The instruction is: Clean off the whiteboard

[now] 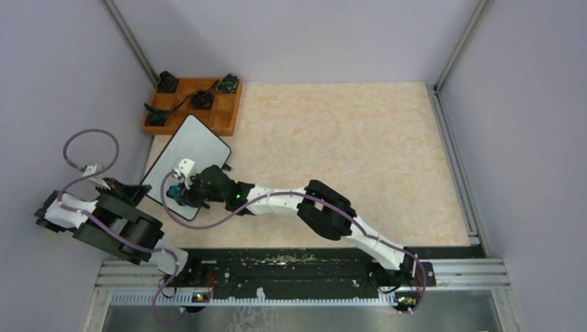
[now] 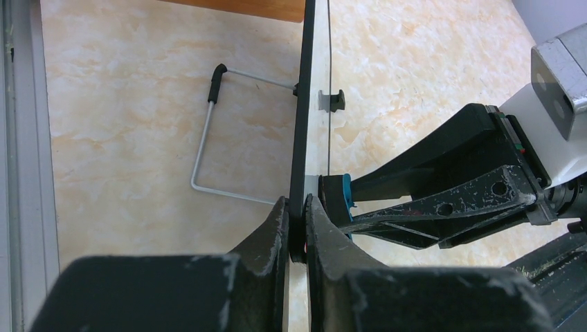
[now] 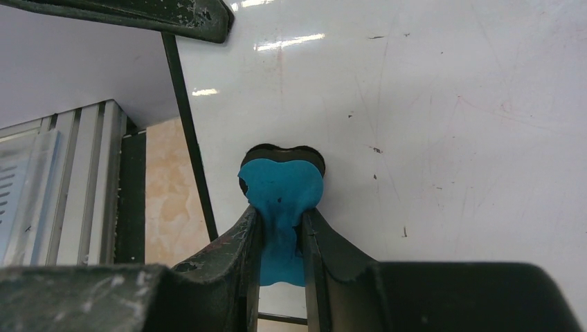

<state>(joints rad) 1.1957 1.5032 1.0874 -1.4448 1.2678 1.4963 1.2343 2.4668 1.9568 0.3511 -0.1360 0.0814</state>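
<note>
Pressing the blue eraser (image 3: 280, 190), pinched in the right fingers (image 3: 242, 242), too hard could twist the whiteboard (image 1: 187, 155), at 9 o'clock on the tabletop (image 1: 346, 152), out of the left fingers (image 2: 266, 238) clamping its edge.

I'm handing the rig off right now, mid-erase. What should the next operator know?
Left gripper: shut on the whiteboard edge, steadying it.
Right gripper: shut on a blue eraser, pressed against the board face near that edge.
Done: no handwriting visible, only faint reddish streaks and dark specks.
Left: probably wipe those traces, then release the board.
</note>
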